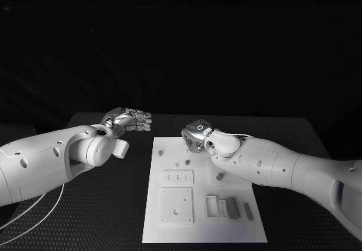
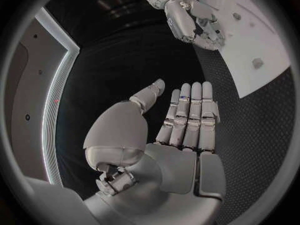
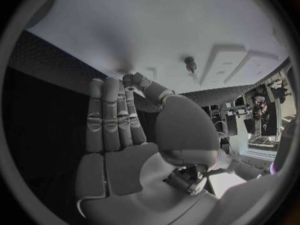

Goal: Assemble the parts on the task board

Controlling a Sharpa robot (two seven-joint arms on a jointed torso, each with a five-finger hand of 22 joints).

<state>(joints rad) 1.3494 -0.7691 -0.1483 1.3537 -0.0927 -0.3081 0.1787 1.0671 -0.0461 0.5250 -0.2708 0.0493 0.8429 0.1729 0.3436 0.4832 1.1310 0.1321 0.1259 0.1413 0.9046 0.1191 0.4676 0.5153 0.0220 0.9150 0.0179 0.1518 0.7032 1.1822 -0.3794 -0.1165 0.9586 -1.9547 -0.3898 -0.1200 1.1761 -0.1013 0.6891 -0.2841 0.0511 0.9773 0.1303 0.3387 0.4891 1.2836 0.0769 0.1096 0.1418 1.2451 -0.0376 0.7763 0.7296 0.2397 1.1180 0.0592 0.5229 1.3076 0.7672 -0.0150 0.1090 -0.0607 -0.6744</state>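
Note:
The white task board (image 1: 203,230) lies in the middle of the table. Two grey bar-shaped parts (image 1: 230,208) lie side by side at its near right, and a small peg (image 1: 219,177) stands mid-board. My left hand (image 1: 129,120) hovers over the black table just off the board's far left corner, its fingers (image 2: 187,115) straight and together, thumb apart, holding nothing. My right hand (image 1: 196,137) hangs over the board's far edge. Its fingers (image 3: 109,115) are straight, the thumb leans toward their tips, and I see nothing between them. A peg (image 3: 190,62) stands on the board beyond it.
Two raised square plates (image 1: 177,204) with holes sit on the board's near left. Black table (image 1: 98,209) surrounds the board on both sides. My right hand (image 2: 194,17) and the board (image 2: 250,80) also appear in the left wrist view.

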